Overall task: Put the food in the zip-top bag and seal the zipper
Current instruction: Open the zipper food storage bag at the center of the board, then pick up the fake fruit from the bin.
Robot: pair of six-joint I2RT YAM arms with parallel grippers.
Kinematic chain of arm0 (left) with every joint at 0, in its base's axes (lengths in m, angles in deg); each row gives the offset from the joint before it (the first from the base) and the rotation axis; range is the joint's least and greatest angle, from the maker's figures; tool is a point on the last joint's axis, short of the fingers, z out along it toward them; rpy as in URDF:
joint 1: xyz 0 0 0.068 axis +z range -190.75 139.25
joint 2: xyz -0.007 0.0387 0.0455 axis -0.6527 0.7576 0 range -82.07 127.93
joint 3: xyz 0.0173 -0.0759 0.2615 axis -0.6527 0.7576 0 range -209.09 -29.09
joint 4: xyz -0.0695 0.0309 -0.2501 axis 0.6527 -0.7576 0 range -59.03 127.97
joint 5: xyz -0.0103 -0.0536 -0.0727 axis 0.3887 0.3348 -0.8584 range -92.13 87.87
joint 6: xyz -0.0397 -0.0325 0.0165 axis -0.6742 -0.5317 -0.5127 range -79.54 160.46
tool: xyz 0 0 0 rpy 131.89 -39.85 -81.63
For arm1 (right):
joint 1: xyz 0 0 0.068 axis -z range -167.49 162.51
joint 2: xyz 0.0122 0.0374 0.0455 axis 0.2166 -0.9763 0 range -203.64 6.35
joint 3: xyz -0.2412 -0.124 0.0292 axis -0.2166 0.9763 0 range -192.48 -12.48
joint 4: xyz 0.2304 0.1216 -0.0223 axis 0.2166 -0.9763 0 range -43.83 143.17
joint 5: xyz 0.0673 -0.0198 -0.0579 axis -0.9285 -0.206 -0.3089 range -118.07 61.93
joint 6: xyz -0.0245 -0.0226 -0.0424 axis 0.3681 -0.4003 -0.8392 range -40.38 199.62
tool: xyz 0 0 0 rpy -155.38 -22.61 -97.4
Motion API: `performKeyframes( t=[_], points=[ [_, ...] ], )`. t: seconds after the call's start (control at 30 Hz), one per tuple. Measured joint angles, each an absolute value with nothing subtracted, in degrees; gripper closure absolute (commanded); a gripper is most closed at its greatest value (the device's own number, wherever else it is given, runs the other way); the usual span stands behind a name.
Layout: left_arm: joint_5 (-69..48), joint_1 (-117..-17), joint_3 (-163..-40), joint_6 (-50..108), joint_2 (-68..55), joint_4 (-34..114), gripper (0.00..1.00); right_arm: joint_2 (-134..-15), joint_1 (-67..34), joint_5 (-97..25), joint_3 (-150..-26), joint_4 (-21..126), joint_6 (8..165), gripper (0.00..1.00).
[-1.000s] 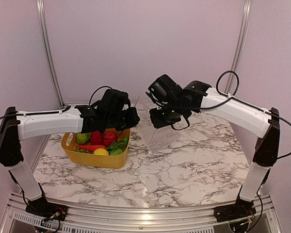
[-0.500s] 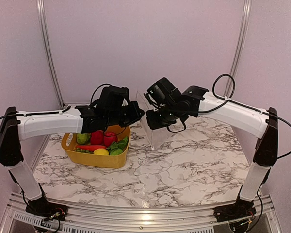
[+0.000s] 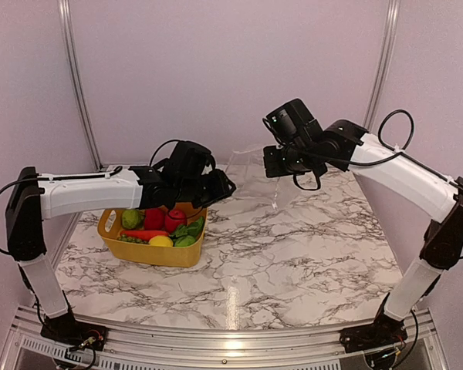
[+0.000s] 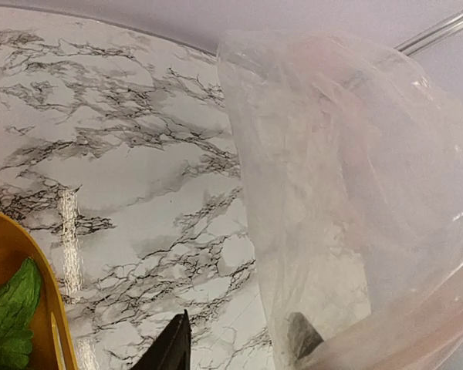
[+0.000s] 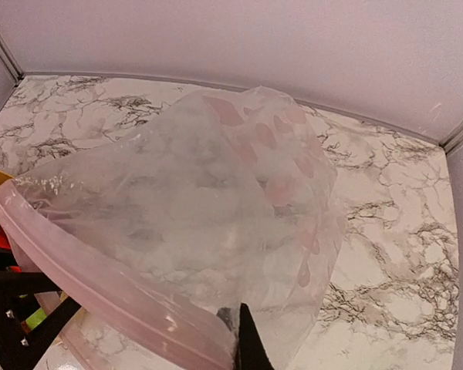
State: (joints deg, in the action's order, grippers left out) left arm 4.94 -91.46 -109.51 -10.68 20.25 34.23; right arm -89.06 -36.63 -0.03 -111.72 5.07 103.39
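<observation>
Right wrist view, lower centre: we see the right gripper [image 5: 239, 343] clenched on the zip-top bag [image 5: 208, 185], just beside its zipper [image 5: 100, 287]. Left wrist view, bottom edge: the left gripper [image 4: 238, 344] is released, its fingers straddling the bag's edge. Top view, left of centre: the food [image 3: 163, 223] lies in the basket [image 3: 150, 254].

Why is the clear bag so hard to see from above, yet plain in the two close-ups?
Top external view: the zip-top bag is see-through against a pale wall and marble table, so only faint edges and glints show. Left wrist view: up close its folds look milky and soft. Right wrist view: crinkles catch light and the pink zipper stands out.
</observation>
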Motion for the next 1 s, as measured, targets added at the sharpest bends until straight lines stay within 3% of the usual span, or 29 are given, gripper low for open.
performKeyframes(
  t=[0.23,0.63,1.0],
  points=[
    [2.27,-91.88,-111.13,-1.87,19.16,36.39,0.26,-89.17,-35.72,-1.08,-111.31,4.92,102.12,1.0],
    [-1.73,-92.05,-96.16,5.45,0.32,39.69,0.17,-89.17,-32.61,-2.22,-107.44,4.44,99.13,1.0],
    [13.07,-84.86,-96.51,4.08,-2.61,12.76,0.12,-87.33,-25.22,1.32,-109.32,1.81,91.65,1.0]
  ],
)
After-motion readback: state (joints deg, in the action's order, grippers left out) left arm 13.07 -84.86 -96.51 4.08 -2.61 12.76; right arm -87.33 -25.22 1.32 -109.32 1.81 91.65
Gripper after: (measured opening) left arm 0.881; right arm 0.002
